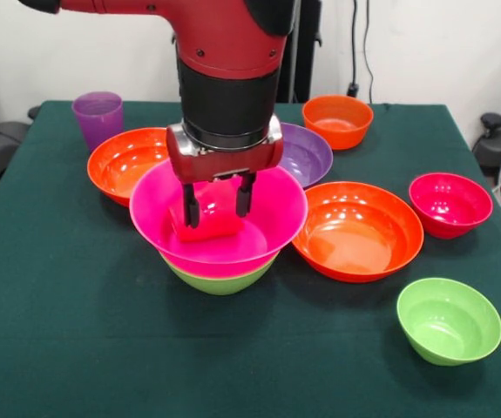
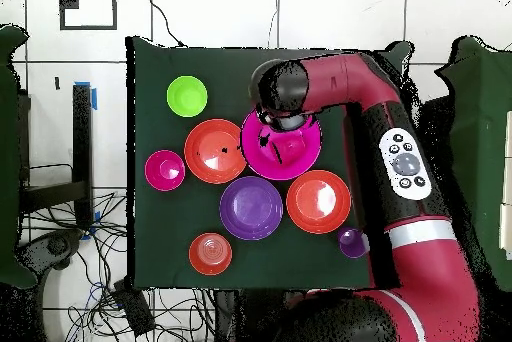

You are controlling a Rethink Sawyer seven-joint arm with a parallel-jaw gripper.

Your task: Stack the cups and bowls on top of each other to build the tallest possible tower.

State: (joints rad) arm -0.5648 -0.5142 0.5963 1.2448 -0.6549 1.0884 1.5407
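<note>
My gripper (image 1: 219,205) reaches down into the wide hot pink bowl (image 1: 272,213), which tops the tower on a lime green bowl (image 1: 220,279); a second pink rim shows between them. The fingers (image 1: 191,209) stand on either side of the red-pink cup (image 1: 211,222), pressed against its sides, and the cup sits tilted in the bowl. In the overhead view the arm's wrist covers only part of the hot pink bowl (image 2: 295,158). The purple cup (image 1: 98,117) stands upright at the far left corner.
Loose bowls ring the tower on the green table (image 1: 58,331): orange (image 1: 124,164) to the left, purple (image 1: 307,155) behind, small orange (image 1: 337,120) further back, large orange (image 1: 359,231) to the right, red-pink (image 1: 450,203) and lime green (image 1: 449,320) beyond.
</note>
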